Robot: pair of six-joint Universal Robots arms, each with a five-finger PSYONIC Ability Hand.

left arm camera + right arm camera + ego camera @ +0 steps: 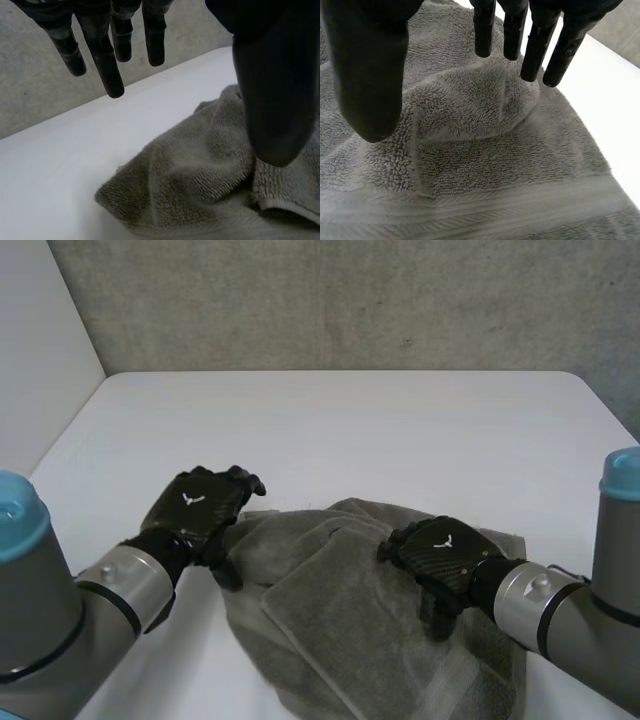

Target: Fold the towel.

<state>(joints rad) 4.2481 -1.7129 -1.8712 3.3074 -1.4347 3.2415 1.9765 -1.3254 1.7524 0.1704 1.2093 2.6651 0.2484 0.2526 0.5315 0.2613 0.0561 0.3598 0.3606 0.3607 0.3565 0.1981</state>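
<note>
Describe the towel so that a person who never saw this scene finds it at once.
On the white table, look at the near side, where the left robot hand and the right robot hand reach. The towel lies there, rumpled: the only soft grey cloth, unlike hard black hands.

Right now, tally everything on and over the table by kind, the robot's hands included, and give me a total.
Towels: 1, the grey towel, rumpled and partly folded.
Hands: 2, the left hand at the towel's edge and the right hand over its middle, both with fingers straight.
Tables: 1, the white table.
Total: 4.
</note>
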